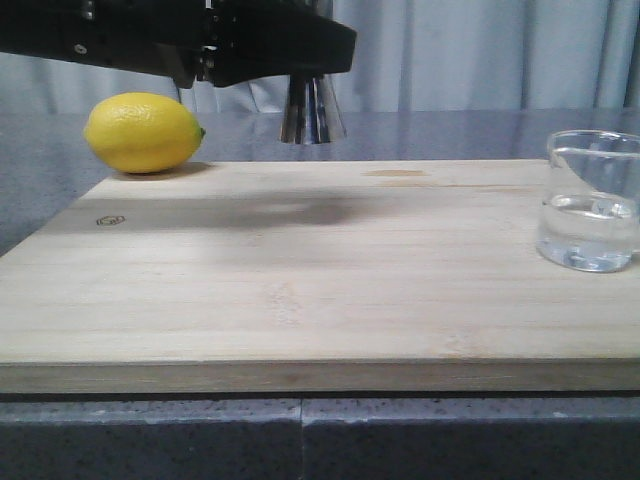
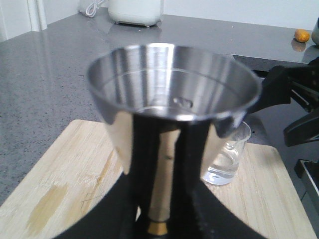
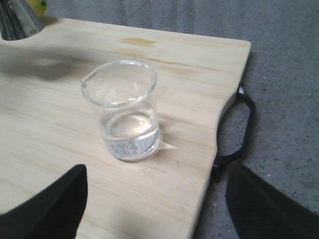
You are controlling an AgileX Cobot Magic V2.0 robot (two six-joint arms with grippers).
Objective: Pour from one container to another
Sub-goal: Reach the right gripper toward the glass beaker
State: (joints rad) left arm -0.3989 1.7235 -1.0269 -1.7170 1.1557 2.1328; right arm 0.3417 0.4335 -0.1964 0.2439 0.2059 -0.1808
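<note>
Left wrist view — tool clamps jigger.

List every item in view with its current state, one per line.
Steel jigger: upright, lifted off the board, clamped in the left gripper.
Glass beaker: standing on the board, partly filled with clear liquid, ungripped.
Right gripper: open, short of the beaker.
Lemon: resting at the board's far edge.

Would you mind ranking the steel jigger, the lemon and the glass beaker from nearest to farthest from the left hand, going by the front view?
1. Steel jigger: held in the left hand, lifted above the board.
2. Lemon: back left corner.
3. Glass beaker: far right edge.
</note>
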